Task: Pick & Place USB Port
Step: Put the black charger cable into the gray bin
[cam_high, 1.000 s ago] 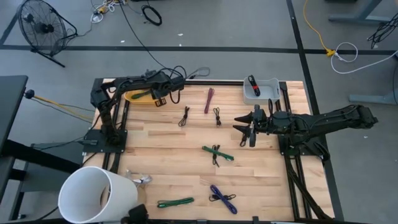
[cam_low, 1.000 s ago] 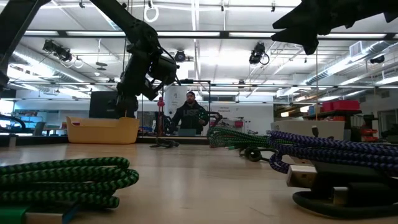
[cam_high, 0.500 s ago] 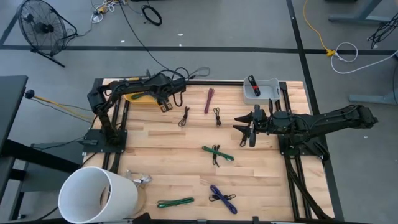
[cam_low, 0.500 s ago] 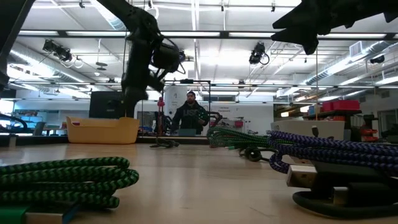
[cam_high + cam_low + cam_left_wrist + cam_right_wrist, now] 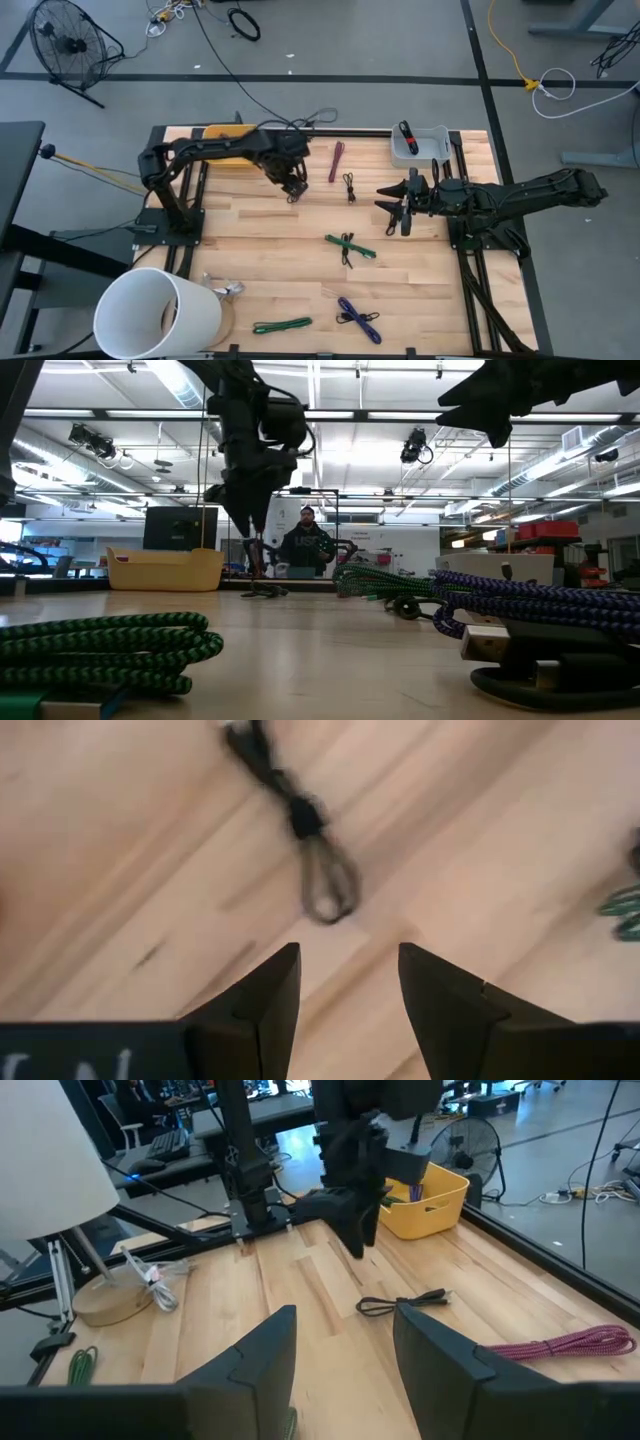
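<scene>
Two arms over the bench (image 5: 270,230). Left gripper (image 5: 293,186) swung away from the yellow bin (image 5: 222,159) at the far left corner over the past second, now poised above the small black cable (image 5: 297,187) lying just beyond the bin toward the middle. Fingers (image 5: 262,995) apart and empty, pointing down, with the cable's looped end just ahead of the tips in the left wrist view. Likely means: one drop finished at the bin and the reach for the next cable begun; grasp not yet made.

Right gripper (image 5: 392,206) parked mid-bench on the right side, fingers (image 5: 262,1348) apart, holding nothing, unchanged over the same second.

Other cables spread about: a magenta one (image 5: 337,161) and a second black one (image 5: 349,186) just beside the target, a green one (image 5: 350,246) mid-bench, another green (image 5: 281,325) and a blue one (image 5: 359,319) near the front edge. Grey tray (image 5: 418,147) at the far right corner.

Open wood all round the target, so room for a straight descent; magenta cable close enough to merit care. Bin close behind for the return.
</scene>
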`<state>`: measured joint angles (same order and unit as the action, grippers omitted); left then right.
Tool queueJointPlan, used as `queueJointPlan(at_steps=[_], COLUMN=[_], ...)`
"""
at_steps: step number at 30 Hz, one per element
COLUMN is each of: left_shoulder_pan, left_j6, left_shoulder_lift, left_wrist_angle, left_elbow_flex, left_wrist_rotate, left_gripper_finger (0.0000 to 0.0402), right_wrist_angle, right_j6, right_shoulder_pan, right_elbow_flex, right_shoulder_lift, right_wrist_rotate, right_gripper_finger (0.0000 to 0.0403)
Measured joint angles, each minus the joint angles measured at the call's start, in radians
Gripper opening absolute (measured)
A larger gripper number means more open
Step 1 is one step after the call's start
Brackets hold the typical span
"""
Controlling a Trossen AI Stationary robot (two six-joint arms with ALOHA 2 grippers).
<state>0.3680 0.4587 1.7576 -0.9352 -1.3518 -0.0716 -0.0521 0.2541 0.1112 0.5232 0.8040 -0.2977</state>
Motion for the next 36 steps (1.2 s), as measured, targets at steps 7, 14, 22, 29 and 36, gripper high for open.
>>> queueJointPlan(at_steps=[7, 14, 22, 29, 36], left_shoulder_pan=[-0.018, -0.018, -0.01, -0.011, -0.015], left_j6=[0.084, 0.102, 0.102, 0.049, -0.076], left_shoulder_lift=[0.048, 0.14, 0.236, 0.272, 0.269], left_wrist_angle=[0.034, 0.145, 0.172, 0.183, 0.179], left_elbow_flex=[0.001, 0.0, 0.001, 0.0, 0.0], left_wrist_rotate=[0.103, 0.035, 0.103, 0.095, 0.119], left_gripper_finger=[0.0174, 0.0174, 0.0174, 0.0165, 0.002], right_wrist_angle=[0.0, 0.001, 0.001, 0.0, 0.001], right_j6=[-0.001, -0.004, -0.005, -0.005, -0.004], right_shoulder_pan=[0.0, 0.0, 0.0, 0.0, 0.0], right_elbow_flex=[0.0, 0.0, 0.0, 0.0, 0.0], right_shoulder_lift=[0.001, 0.002, 0.002, 0.002, 0.002], right_wrist_rotate=[0.003, 0.003, 0.003, 0.002, 0.002], right_gripper_finger=[0.0168, 0.0168, 0.0168, 0.0168, 0.0168])
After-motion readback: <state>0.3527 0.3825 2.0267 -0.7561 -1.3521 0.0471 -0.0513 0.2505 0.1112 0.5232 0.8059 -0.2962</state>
